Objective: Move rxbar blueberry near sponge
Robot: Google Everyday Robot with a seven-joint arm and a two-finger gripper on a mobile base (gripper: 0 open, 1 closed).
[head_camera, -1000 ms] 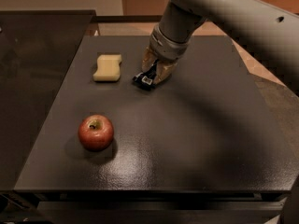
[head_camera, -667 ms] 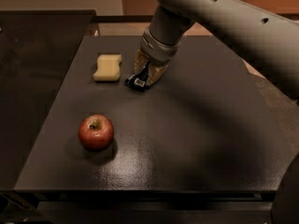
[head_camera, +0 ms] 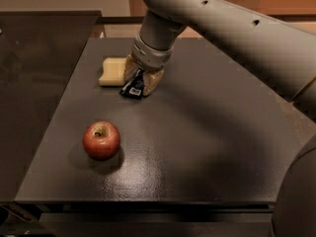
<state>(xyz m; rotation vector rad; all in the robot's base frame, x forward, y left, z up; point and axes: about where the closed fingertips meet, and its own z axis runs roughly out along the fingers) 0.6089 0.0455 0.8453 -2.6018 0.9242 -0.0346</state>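
Near the table's (head_camera: 207,132) far-left corner, the gripper (head_camera: 140,82) opens its fingers (head_camera: 155,81) around the rxbar blueberry (head_camera: 133,88) just beside the sponge (head_camera: 111,71), seemingly for release.

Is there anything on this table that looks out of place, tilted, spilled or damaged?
Nothing looks spilled or damaged. Only the snack bar is askew: it lies at a slant between the tool's open fingers, close beside the sponge. The apple stands upright near the front left of the table.
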